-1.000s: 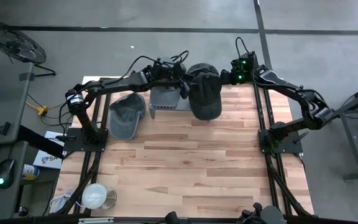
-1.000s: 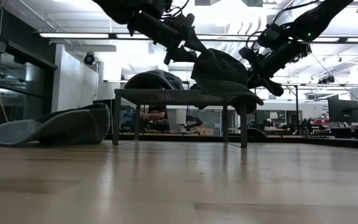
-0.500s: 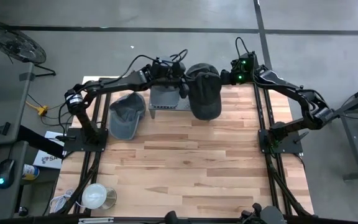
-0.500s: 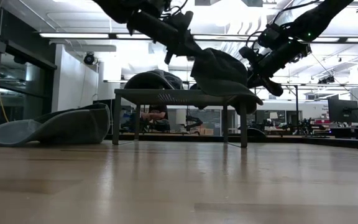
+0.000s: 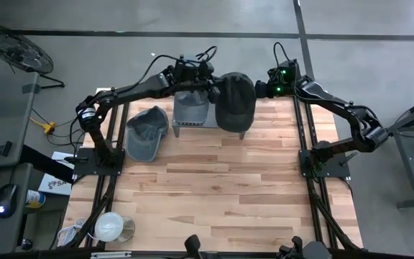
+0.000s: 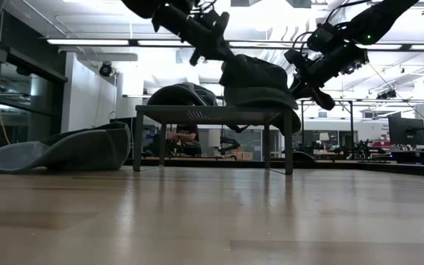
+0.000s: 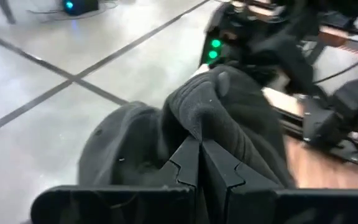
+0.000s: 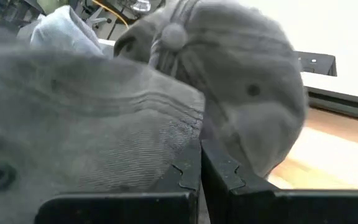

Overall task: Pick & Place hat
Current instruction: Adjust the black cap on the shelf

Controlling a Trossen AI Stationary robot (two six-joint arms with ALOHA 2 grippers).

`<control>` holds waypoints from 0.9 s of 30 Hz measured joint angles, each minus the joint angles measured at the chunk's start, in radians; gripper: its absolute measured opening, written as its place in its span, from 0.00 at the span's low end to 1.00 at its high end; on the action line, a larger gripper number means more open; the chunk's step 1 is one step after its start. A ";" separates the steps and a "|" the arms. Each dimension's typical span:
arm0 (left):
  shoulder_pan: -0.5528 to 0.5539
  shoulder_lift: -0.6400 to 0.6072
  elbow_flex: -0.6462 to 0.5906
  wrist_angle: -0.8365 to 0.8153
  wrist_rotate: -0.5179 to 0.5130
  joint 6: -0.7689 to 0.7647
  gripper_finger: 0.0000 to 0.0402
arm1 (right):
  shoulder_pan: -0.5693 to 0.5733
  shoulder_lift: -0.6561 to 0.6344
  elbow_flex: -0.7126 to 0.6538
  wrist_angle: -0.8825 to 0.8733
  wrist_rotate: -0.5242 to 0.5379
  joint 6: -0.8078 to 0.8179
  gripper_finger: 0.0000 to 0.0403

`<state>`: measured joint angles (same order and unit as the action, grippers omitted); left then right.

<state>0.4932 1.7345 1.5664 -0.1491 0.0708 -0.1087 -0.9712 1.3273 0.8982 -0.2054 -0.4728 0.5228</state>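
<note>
A wooden table (image 5: pixel 214 187) is seen with a small grey rack (image 6: pixel 212 112) at its far edge. A dark hat (image 5: pixel 234 102) is held up over the rack's right end, pinched between the left gripper (image 5: pixel 212 86) and the right gripper (image 5: pixel 259 89), both pressed tight on its cloth. Another hat (image 5: pixel 145 134) is left lying on the table, left of the rack.

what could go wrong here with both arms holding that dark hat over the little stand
1. The left gripper and right gripper both pinch the dark hat from opposite sides; pulling apart could stretch it or slip one grip.
2. Its brim overhangs the stand edge, so it may slide off once released.
3. A grey hat already sits on the stand and could get shoved.
</note>
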 joint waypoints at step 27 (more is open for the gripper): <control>0.030 0.018 0.000 -0.086 -0.089 -0.053 0.06 | 0.049 -0.032 0.000 0.001 0.046 -0.008 0.00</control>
<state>0.5236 1.7523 1.5661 -0.2348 -0.0179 -0.1616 -0.9226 1.2953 0.8982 -0.2047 -0.4267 0.5150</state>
